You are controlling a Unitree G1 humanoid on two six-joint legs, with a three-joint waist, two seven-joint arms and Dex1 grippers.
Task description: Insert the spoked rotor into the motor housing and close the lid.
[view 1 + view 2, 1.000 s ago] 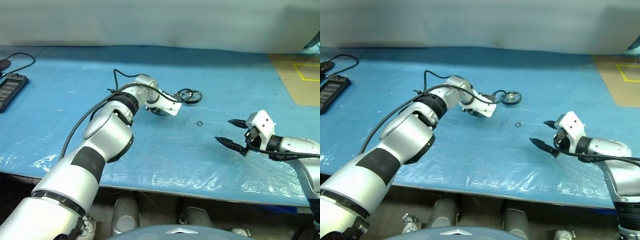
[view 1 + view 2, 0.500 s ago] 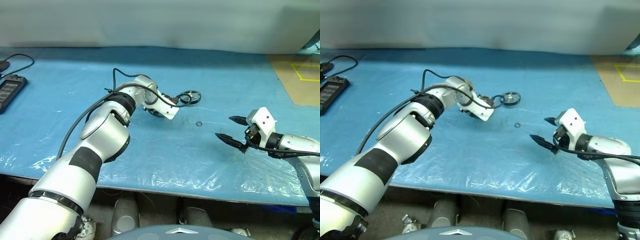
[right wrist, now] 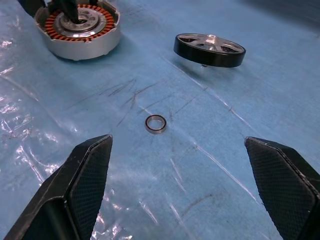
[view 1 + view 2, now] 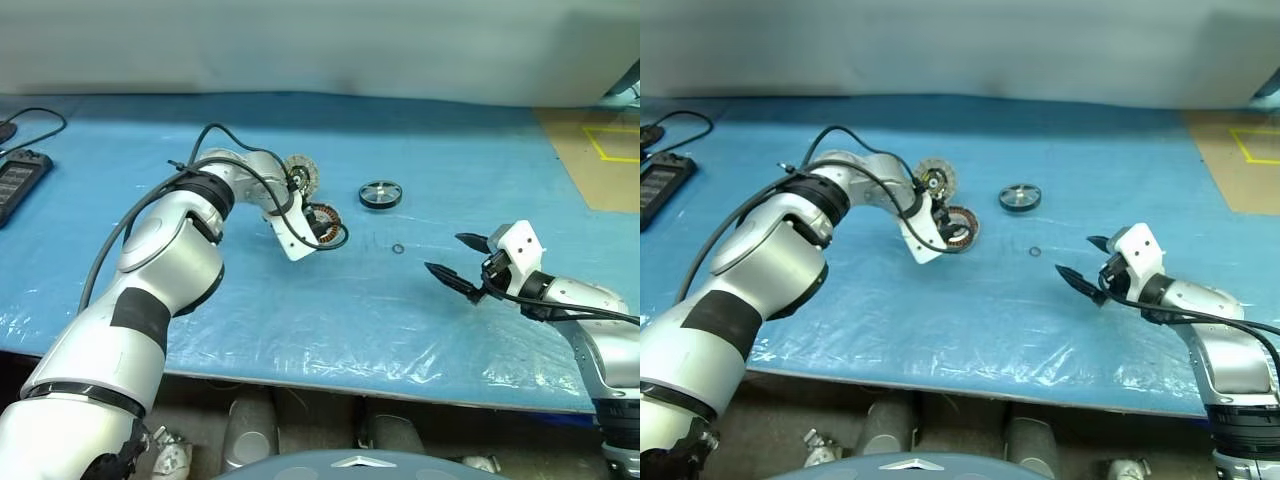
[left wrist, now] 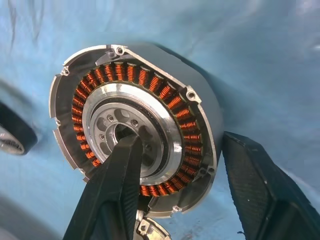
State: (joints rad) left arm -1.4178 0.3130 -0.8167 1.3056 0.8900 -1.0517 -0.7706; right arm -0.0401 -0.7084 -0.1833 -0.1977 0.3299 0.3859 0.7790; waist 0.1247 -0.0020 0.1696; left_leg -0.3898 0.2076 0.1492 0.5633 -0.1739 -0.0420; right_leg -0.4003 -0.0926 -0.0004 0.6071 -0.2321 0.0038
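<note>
The round silver-grey metal motor housing (image 5: pixel 150 125), with its ring of copper-brown windings facing up, is sitting on the blue plastic-covered table (image 4: pixel 300 320), left of the table's middle. The left gripper (image 5: pixel 175 165) is gripping it by the wall: one black finger (image 5: pixel 117 190) is reaching down into the central bore and the other is standing outside the rim. The thin round ribbed silver lid (image 4: pixel 299 175) is standing open just beyond the housing on its far left side; it seems to be joined at the housing's edge, though the arm is hiding the joint.

The small round spoked rotor (image 3: pixel 210 49), black-rimmed with shiny silver spokes, is lying flat on the table to the right of the housing, apart from it. A tiny thin metal ring (image 3: pixel 155 123) is lying nearer, between the rotor and the right gripper (image 4: pixel 462 262). That gripper is hovering over the near right part of the table with its two black fingers spread wide and nothing between them.
</note>
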